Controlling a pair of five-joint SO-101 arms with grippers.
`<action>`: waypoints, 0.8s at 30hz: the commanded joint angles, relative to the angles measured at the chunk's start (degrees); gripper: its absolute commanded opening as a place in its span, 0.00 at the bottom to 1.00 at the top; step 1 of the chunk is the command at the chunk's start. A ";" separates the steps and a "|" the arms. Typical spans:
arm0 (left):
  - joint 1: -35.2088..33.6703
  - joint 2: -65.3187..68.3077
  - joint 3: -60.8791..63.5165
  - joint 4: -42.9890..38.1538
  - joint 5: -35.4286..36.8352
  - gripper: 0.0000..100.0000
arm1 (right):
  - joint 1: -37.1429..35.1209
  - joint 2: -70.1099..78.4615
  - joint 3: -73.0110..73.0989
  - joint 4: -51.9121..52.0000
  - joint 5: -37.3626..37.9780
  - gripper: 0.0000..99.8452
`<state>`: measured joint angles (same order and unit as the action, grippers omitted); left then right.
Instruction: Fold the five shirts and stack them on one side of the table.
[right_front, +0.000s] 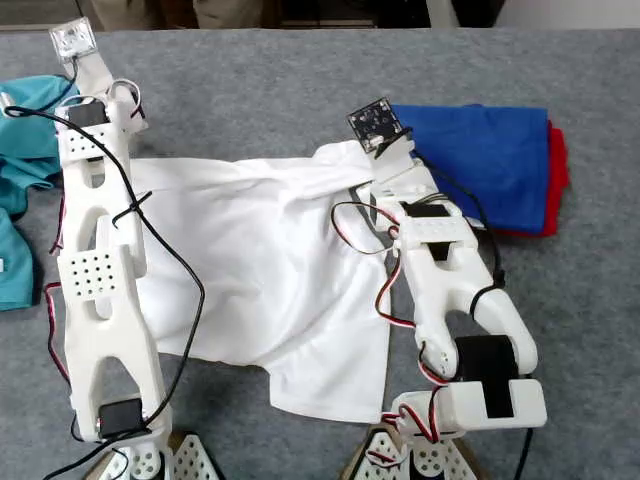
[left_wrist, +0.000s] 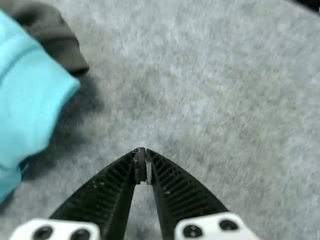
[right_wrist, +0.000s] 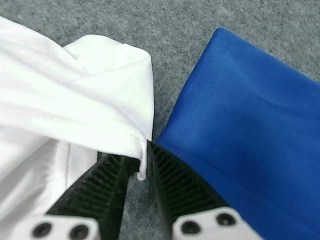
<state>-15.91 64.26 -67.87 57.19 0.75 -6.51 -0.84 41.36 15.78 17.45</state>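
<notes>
Grips the hem of the white shirt (right_wrist: 75, 100) in the right claw (right_wrist: 145, 165), rest spread back beneath its arm over the grey table (right_front: 300, 90). Sits just beside the folded blue shirt (right_wrist: 240, 125), stacked on a red shirt (right_front: 558, 170). Keeps left claw (left_wrist: 141, 167) closed on nothing, near the teal shirt (left_wrist: 25, 100).

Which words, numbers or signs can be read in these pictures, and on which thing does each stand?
None can be read. The white shirt, the blue shirt, the red shirt under it, the teal shirt and the grey table cover bear no visible print.
</notes>
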 joint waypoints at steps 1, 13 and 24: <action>0.09 0.31 -5.45 0.09 0.44 0.02 | -0.31 -0.13 -2.59 -0.26 0.53 0.00; 1.14 -1.45 -27.60 41.49 -5.10 0.02 | -0.31 -0.13 -2.59 -0.26 0.53 0.00; -0.53 -10.24 -10.81 44.22 -6.24 0.02 | -0.22 -0.13 -2.59 -0.26 0.53 0.00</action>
<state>-16.62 62.68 -86.51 100.26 -4.97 -6.51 -0.84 41.36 15.78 17.45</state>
